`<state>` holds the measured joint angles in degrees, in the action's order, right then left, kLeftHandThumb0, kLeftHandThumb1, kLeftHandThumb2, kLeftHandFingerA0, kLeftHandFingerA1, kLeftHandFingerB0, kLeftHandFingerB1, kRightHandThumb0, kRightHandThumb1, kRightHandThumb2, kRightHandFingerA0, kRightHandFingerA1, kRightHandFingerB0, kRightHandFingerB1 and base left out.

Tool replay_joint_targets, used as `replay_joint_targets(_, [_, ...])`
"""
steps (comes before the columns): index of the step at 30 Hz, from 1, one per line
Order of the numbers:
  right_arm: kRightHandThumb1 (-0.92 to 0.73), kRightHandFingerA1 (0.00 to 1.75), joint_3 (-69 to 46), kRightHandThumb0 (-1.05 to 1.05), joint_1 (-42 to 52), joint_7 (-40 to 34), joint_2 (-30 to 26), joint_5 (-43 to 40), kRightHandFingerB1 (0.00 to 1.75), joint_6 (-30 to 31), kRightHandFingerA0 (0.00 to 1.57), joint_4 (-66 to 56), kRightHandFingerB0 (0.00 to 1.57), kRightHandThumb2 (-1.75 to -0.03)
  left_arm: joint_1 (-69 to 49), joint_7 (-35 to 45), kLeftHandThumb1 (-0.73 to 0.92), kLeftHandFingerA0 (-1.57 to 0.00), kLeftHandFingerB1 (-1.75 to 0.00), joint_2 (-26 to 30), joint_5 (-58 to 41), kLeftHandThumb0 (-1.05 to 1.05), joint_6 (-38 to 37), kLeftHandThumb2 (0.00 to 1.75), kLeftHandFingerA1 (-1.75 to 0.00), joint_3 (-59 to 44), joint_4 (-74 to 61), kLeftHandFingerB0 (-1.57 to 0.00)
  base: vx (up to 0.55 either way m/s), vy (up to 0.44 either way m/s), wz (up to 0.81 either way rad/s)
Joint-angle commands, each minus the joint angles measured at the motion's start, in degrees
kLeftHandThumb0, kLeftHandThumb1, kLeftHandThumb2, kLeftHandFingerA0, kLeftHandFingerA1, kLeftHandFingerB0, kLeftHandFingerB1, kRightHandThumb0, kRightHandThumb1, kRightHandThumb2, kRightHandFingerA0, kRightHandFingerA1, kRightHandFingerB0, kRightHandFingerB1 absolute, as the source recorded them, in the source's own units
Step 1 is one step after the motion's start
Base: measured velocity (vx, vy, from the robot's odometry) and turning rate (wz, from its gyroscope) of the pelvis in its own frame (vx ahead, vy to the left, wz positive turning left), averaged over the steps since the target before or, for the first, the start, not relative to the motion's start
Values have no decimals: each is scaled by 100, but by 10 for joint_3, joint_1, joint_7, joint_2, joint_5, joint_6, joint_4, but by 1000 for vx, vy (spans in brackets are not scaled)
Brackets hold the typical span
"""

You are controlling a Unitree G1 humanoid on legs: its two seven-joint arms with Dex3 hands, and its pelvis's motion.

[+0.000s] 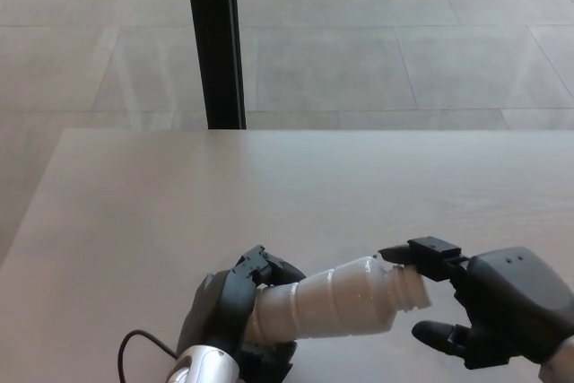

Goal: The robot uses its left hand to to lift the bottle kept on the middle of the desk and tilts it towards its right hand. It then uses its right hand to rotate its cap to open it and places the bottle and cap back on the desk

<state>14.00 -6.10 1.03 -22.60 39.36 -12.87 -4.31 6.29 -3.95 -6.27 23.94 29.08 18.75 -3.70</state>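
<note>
One bottle (336, 300) is in view, white and ribbed, held tilted nearly level above the pale counter (296, 186) near its front edge, its base toward the robot's left and its neck pointing toward the robot's right. The left hand (238, 307) is wrapped around the wide base end of the bottle, black fingers curled over the top and under the bottom, so it holds the bottle clear of the counter surface. A thin black cable (143, 338) loops out beside the left wrist.

The neck end of the bottle shows a threaded white mouth; I cannot tell whether a cap sits on it, and no separate cap shows on the counter. The right hand (475, 302) is just beside that mouth, spread around it: its upper fingers (421, 251) reach over the top of the neck and look to be touching or almost touching it, while a lower finger (439, 336) sits below and apart from the bottle. The hand is parted and grips nothing that can be seen.

Two robot hands show, one on each side. Beyond the far edge of the counter lies a tiled floor (404, 42), with one black upright post (213, 38) rising from behind the counter.
</note>
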Motion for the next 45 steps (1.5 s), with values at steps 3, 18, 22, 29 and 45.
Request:
replay_joint_targets(3, [-77,171,-14,-26,7,-98,11,-1,64,-71,94,26,59,-67,-11,-6,80,-75,-149,6,-1,11,-6,110,-175,2,16,-56,0,0,0])
replay_joint_targets(18, [-67,175,-20,-24,1,-147,12,12,81,-107,97,50,77,-73,-14,-1,81,-75,-149,5,-9,12,-1,110,-175,-4,10,-54,0,0,0])
replay_joint_targets(22, [-65,170,-29,-24,-6,-136,-11,-4,83,-134,100,64,78,-72,-15,-4,82,-73,-145,6,-2,14,4,108,-175,-1,9,-54,0,0,0])
replay_joint_targets(29, [-63,171,-48,-22,-18,-123,-45,-33,82,-180,101,83,79,-71,-17,-1,90,-92,-132,16,-9,9,3,94,-175,-13,7,-61,0,0,0])
replay_joint_targets(45, [-66,168,-127,-20,5,-56,-109,-127,80,-187,97,88,83,-67,-48,20,89,-89,-135,70,-20,6,-16,91,-175,-54,-4,-61,0,0,0])
